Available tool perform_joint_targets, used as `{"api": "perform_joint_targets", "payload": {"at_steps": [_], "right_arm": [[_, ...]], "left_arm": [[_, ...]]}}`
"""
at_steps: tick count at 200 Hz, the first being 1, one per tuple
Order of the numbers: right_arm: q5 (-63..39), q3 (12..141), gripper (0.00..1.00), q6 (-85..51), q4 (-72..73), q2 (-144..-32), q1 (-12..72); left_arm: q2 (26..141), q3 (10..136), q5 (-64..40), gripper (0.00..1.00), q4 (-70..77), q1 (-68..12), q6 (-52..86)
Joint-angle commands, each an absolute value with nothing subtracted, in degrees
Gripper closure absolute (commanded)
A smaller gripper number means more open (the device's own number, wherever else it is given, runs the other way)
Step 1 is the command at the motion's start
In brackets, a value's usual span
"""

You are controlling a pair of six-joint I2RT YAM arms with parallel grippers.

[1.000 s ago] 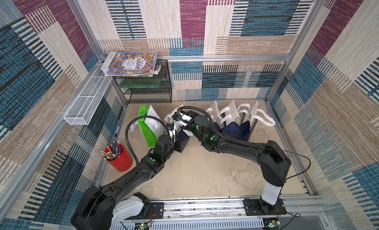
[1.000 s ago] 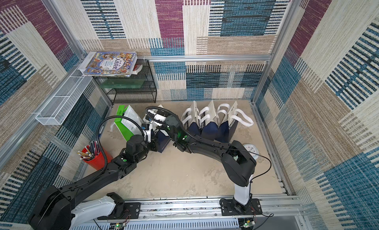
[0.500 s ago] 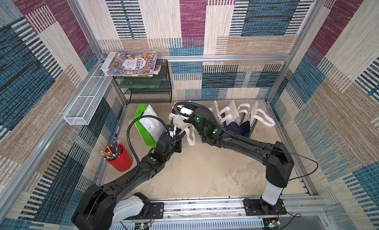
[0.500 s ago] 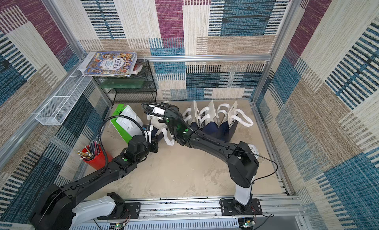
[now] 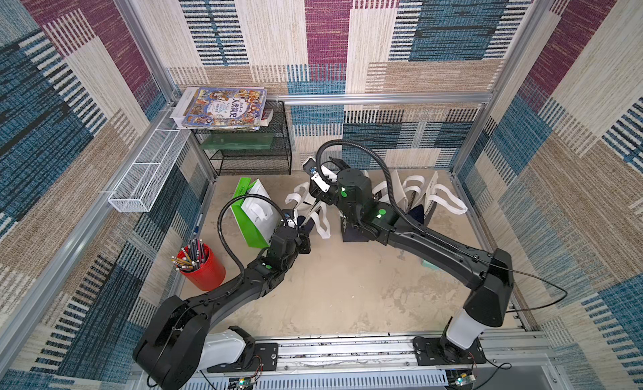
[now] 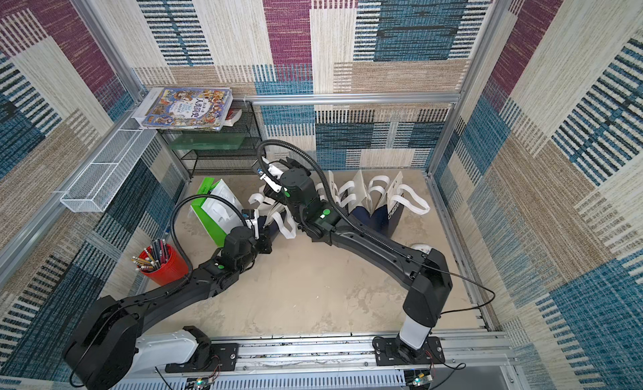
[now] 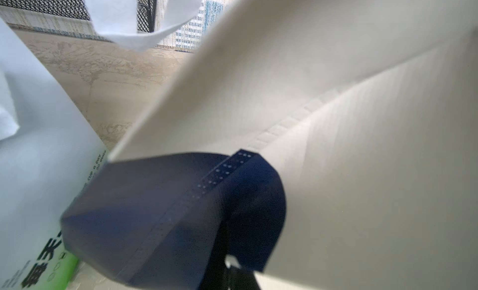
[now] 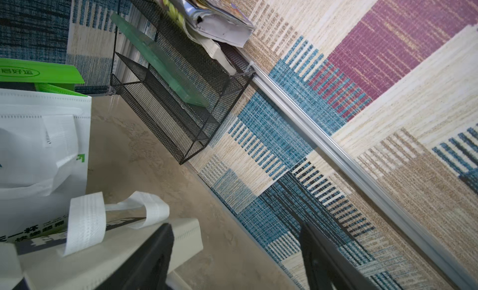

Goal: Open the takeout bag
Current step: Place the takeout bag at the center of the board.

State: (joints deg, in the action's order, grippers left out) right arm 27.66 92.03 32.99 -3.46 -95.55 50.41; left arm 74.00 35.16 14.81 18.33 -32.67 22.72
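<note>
Navy-and-white non-woven takeout bag [image 5: 309,210] leans on the beige counter [image 5: 348,294], between the green-and-white bag [image 5: 254,214] and the row of other white-handled bags [image 5: 417,196]. My left tool [image 5: 303,235] is pinched together on its navy lower edge, by the look of it, which makes a good anchor. My right tool [image 8: 235,239] hangs above the rim, jaws apart, nothing between them. Best move, I reckon: hold the base firm, catch one white wall only, and draw it away from the other.

Left arm [image 5: 243,287] stretches low toward the middle of the table, left gripper [image 5: 302,245] clamped tight. Right arm [image 5: 435,245] arches leftward, right gripper [image 8: 235,228] raised, fingers [image 8: 155,250] spread apart.
</note>
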Motion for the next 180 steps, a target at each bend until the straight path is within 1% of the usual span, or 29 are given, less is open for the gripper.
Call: {"api": "perform_joint_targets", "payload": {"at_steps": [1, 36, 65, 133, 144, 153, 180], "right_arm": [[27.6, 88.7, 0.2, 24.9, -4.1, -91.7, 48.9], [26.2, 81.0, 0.2, 19.8, -2.0, -84.1, 44.9], [26.0, 75.5, 0.2, 20.1, 0.0, -80.0, 43.9], [25.8, 70.9, 0.2, 19.9, 1.7, -77.0, 43.4], [25.6, 70.7, 0.2, 19.9, 1.8, -77.0, 43.5], [25.6, 70.6, 0.2, 19.8, 1.8, -76.9, 43.5], [25.5, 70.5, 0.19, 19.4, 1.5, -76.7, 43.5]], "left_arm": [[77.5, 37.5, 17.0, 1.0, 20.7, -32.3, 25.1], [83.0, 41.4, 16.8, 1.0, 23.1, -31.1, 27.3], [85.6, 43.6, 15.0, 1.0, 24.0, -29.9, 29.4], [88.2, 45.5, 13.1, 1.0, 23.9, -29.6, 33.3], [88.5, 45.5, 13.2, 0.95, 23.6, -29.6, 33.7], [88.6, 45.5, 13.4, 0.88, 23.0, -29.6, 34.0], [87.6, 44.8, 13.7, 0.72, 22.3, -29.6, 34.0]]}}
